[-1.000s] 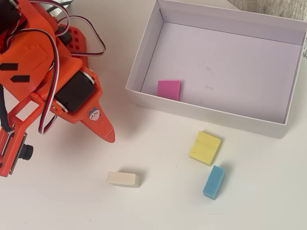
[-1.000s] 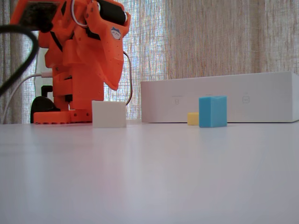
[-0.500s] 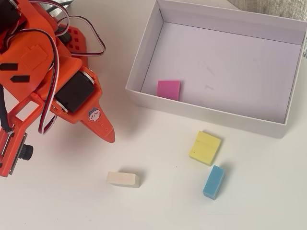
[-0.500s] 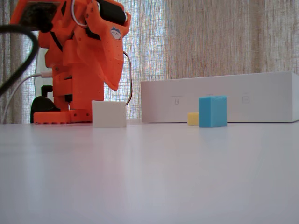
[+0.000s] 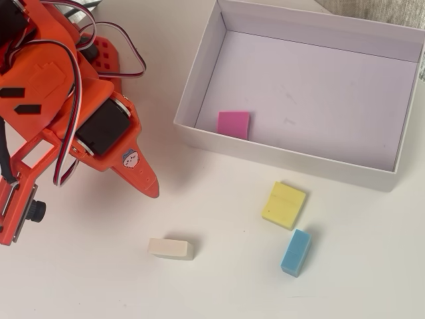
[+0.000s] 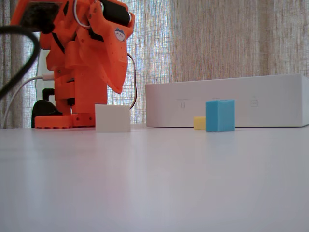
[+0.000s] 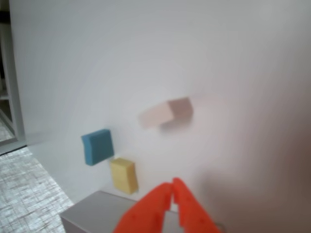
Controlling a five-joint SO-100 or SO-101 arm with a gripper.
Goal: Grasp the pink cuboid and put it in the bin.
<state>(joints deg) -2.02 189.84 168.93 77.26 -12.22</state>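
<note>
- The pink cuboid [image 5: 234, 124] lies flat on the floor of the bin [image 5: 312, 163], tight against the near wall towards that wall's left end in the overhead view; from this, the drop looks already made.
- The orange arm [image 5: 63, 113] sits folded back over its base at the bench's [image 5: 219, 279] left edge, well apart from the bin and from all three loose blocks.
- The fingers [image 7: 172, 191] are pressed together with nothing between them, as the wrist view shows; their tips point down and outward over bare bench.
- In the low fixed view the fingers [image 6: 117, 86] hang clear above the bench surface, just above and behind the cream block [image 6: 112, 118].
- What remains appears to be only the parking of the arm: the sound way to finish is to keep the tips closed, hold them raised, and stay on the base side of the cream block [image 5: 171, 248] so it is not nudged.
- The yellow block [image 5: 284, 205] and blue block [image 5: 295, 252] rest on the bench just outside the bin's near wall, touching nothing, and need no handling.
- The wrist view is soft and partly blurred, so whether the grey-white edge at its lower left is the bin's wall cannot be settled.
</note>
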